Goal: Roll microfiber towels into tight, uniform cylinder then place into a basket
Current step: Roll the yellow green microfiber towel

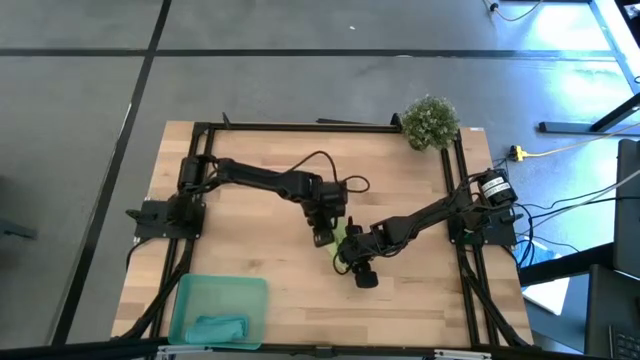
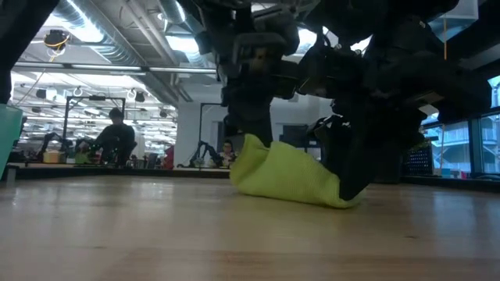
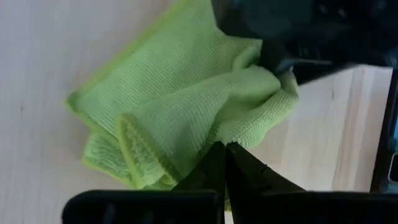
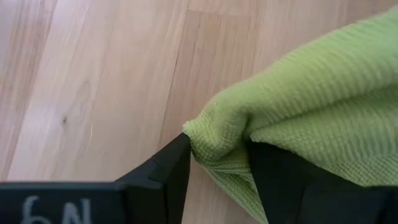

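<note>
The lime towel (image 1: pixel 341 243) lies bunched in the middle of the wooden table, between my two grippers. My left gripper (image 1: pixel 322 236) is shut on its far-left part. My right gripper (image 1: pixel 352 266) is part open around its near-right end. In the low view the towel (image 2: pixel 293 178) rests on the table and rises to a peak under the left gripper. The teal towel (image 1: pixel 218 327) lies in the basket (image 1: pixel 190 295) at the table's near left corner. My left gripper pinches a fold of the lime towel (image 3: pixel 208 138) between its shut fingertips, slanting down from the table's left. That part stands up as a peak (image 2: pixel 251 143) while the cloth below it sags to the table. My right gripper has a bunched, several-layered fold at the towel's end (image 4: pixel 214 134) between its two fingers (image 4: pixel 177 163), which stand apart around it. The fingers slant down from the table's right. This end (image 2: pixel 344 199) lies low on the table.
A potted plant (image 1: pixel 431 121) stands at the table's far right corner. Black frame rails (image 1: pixel 300 127) run along the table's edges. People sit in the room behind the table in the low view.
</note>
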`<state>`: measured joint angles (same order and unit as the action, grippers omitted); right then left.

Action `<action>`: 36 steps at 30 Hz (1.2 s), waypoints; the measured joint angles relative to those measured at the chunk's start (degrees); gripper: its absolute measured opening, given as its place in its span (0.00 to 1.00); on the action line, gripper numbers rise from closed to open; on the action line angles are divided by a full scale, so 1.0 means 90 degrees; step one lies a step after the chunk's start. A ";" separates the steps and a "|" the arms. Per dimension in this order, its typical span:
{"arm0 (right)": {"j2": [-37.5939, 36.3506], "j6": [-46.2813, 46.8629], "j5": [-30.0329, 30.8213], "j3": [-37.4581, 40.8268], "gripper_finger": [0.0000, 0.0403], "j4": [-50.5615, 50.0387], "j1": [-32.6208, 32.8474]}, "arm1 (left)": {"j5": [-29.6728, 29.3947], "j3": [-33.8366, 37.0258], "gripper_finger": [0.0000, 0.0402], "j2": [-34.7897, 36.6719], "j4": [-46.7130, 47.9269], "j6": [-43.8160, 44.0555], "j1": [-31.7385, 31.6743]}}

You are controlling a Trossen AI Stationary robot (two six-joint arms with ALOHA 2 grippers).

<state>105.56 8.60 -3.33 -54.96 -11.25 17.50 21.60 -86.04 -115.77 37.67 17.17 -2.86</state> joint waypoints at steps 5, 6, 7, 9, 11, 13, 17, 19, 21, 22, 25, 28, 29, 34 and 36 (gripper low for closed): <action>0.0005 -0.0013 0.0000 0.0005 0.40 0.0012 0.0000 | -0.0001 0.0017 0.00 -0.0184 -0.0197 0.0097 -0.0124; 0.0005 -0.0013 -0.0002 0.0005 0.40 0.0012 0.0000 | 0.0028 0.0001 0.00 -0.0262 -0.0301 0.0102 -0.0138; 0.0005 -0.0013 0.0000 0.0005 0.40 0.0014 0.0000 | 0.0080 -0.0017 0.00 -0.0340 -0.0443 0.0118 -0.0163; 0.0005 -0.0013 -0.0002 0.0012 0.40 0.0043 0.0000 | 0.0124 0.0011 0.00 -0.0464 -0.0350 0.0151 -0.0201; 0.0005 -0.0014 0.0001 0.0007 0.40 0.0037 0.0000 | 0.0117 0.0010 0.00 -0.0569 -0.0528 0.0148 -0.0241; 0.0005 -0.0012 -0.0001 0.0010 0.40 0.0047 -0.0003 | 0.0004 0.0003 0.00 -0.0610 -0.0501 0.0065 -0.0291; 0.0005 0.0023 0.0010 0.0010 0.40 0.0065 -0.0004 | -0.0337 -0.0005 0.00 -0.0755 -0.0430 -0.0017 -0.0368; 0.0005 0.0155 0.0024 0.0006 0.40 0.0081 0.0000 | -0.0324 -0.0020 0.00 -0.0810 -0.0423 -0.0122 -0.0380; 0.0005 0.0255 0.0025 0.0005 0.40 0.0083 -0.0002 | -0.0293 -0.0022 0.00 -0.0833 -0.0425 -0.0138 -0.0384; 0.0005 0.0345 0.0064 0.0005 0.40 0.0089 0.0000 | -0.0307 -0.0018 0.00 -0.0833 -0.0422 -0.0160 -0.0371; 0.0004 0.0733 0.0409 0.0005 0.40 0.0111 0.0014 | -0.0356 0.0015 0.00 -0.0828 -0.0414 -0.0292 -0.0358; -0.0024 0.1095 0.0502 0.0005 0.35 0.0139 0.0005 | -0.0415 0.0015 0.00 -0.0828 -0.0358 -0.0321 -0.0317; -0.0039 0.1189 0.0537 0.0005 0.32 0.0134 0.0002 | -0.0431 0.0015 0.00 -0.0833 -0.0328 -0.0368 -0.0293; -0.0053 0.1454 0.0635 0.0007 0.06 0.0109 -0.0005 | -0.0546 0.0015 0.00 -0.0833 -0.0275 -0.0642 -0.0186; -0.0067 0.1548 0.0553 0.0007 0.04 0.0108 -0.0006 | -0.0575 0.0016 0.00 -0.0833 -0.0225 -0.0786 -0.0141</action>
<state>104.96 22.53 1.65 -54.89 -10.27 17.44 16.43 -85.89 -123.26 35.64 10.09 -4.13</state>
